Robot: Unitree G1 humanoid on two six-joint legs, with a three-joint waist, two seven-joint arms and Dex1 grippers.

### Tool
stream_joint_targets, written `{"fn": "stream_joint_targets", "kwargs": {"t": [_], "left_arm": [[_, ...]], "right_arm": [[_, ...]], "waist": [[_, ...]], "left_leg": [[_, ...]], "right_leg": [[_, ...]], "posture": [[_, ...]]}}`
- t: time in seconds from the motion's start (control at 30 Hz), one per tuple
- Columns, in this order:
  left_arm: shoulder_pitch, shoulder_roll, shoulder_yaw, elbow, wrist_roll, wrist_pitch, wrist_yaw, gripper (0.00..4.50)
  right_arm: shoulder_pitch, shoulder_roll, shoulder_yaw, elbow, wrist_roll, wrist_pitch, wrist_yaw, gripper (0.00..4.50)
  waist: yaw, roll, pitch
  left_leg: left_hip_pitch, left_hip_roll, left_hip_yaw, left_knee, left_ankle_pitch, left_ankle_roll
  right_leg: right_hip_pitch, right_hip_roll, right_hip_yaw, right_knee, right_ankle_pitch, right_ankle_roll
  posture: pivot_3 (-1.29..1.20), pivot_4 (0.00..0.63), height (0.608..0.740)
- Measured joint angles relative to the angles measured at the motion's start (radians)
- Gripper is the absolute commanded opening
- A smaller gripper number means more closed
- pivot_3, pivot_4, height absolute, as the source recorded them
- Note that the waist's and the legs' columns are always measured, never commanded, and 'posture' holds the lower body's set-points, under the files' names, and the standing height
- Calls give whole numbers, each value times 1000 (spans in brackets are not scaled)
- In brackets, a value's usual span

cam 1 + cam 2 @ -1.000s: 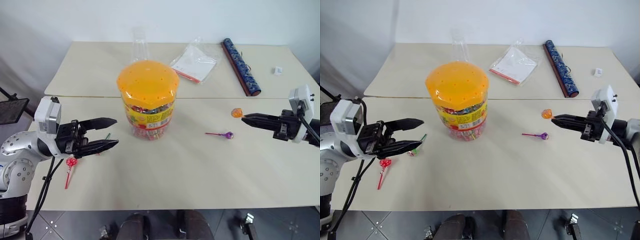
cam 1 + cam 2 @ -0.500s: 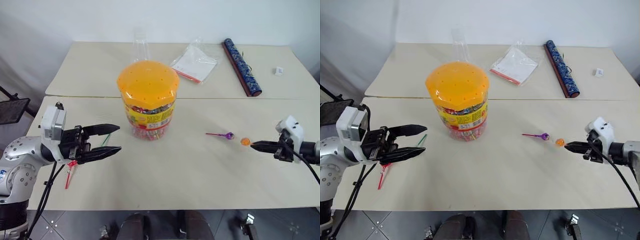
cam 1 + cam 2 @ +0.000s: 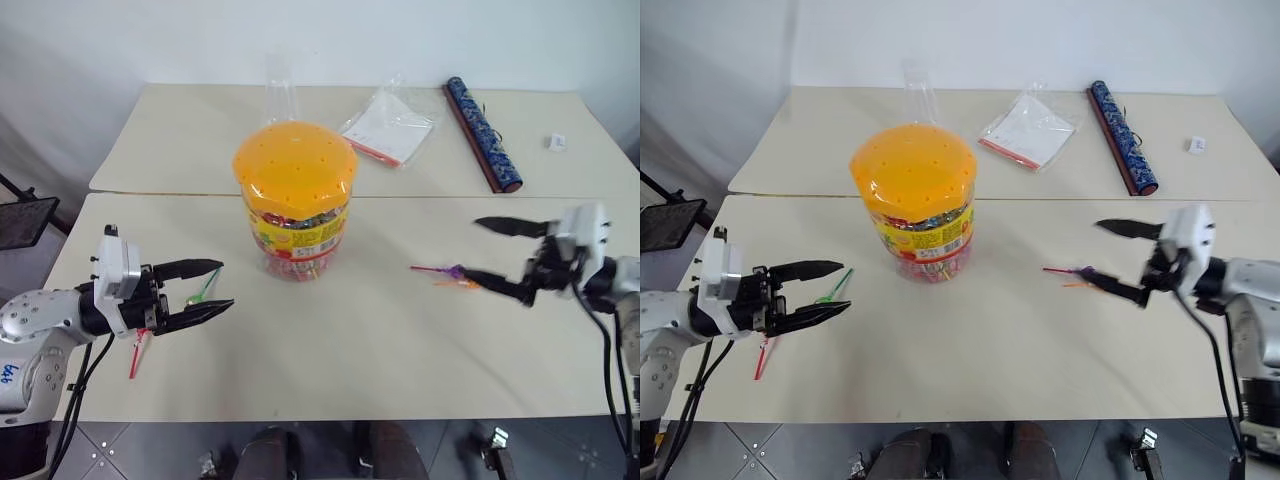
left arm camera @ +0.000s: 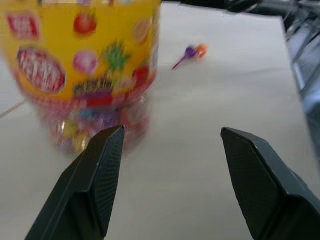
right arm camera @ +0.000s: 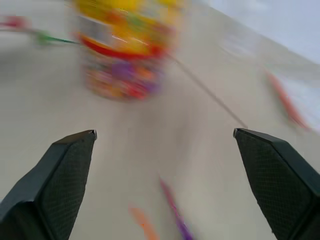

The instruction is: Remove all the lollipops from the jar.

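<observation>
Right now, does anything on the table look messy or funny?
A little. Lollipops lie loose on the table: a purple one with an orange one right of the jar, a red one and a green one to its left.

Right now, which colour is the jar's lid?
Orange, dotted with small holes; the lid shows best in the left eye view.

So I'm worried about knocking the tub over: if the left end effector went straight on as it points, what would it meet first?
Probably the jar: the left end effector, open, points at its lower wall; how far off is unclear.

The jar (image 3: 296, 200) wore a hole-dotted orange lid and yellow-red label; beside it lay a blue patterned tube (image 3: 482, 119).
</observation>
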Motion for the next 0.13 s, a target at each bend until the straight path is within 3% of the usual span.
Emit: {"fn": "stream_joint_targets", "kwargs": {"t": [0.13], "left_arm": [[27,-46,-33,33,75,-43,62,3276]], "right_arm": [[19,60,117,11,-49,-67,31,4481]], "waist": [[6,0,0]], "left_leg": [[-2,-3,0,1,0,2]], "right_leg": [[0,-4,-1,0,0,0]], "posture": [[0,150,740]]}}
